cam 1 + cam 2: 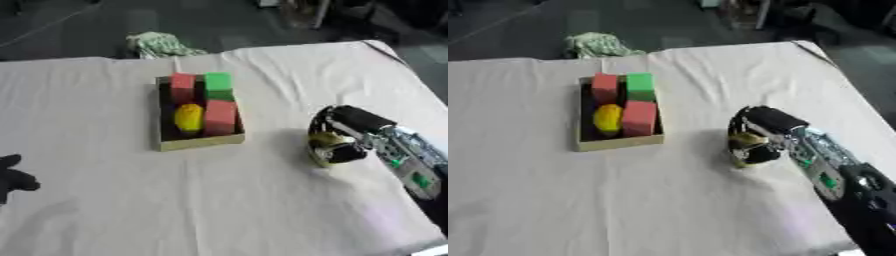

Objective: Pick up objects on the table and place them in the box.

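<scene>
Left eye view shows the right hand low over the white table, on the robot's right side. Its fingers curl around a small yellow thing. It looks like the hand is holding it, but I cannot tell if the yellow thing is off the cloth yet or resting on it.

The box sits to the left of that hand and a bit farther away, near but not touching. Inside the box are 4 things. 1 red block and 1 green block are at the far end. 1 yellow round thing and 1 bigger red block are at the near end, side by side.

The left hand shows only as a dark shape far to the left of the right hand, at the edge of the picture. It is mostly open.

So most of the job looks done. 4 things are in the box already. I see only 1 thing left on the table, the yellow one in the right hand. It must go up, over to the left, and down into the box. The box looks quite full, so finding a gap may be tricky.
</scene>
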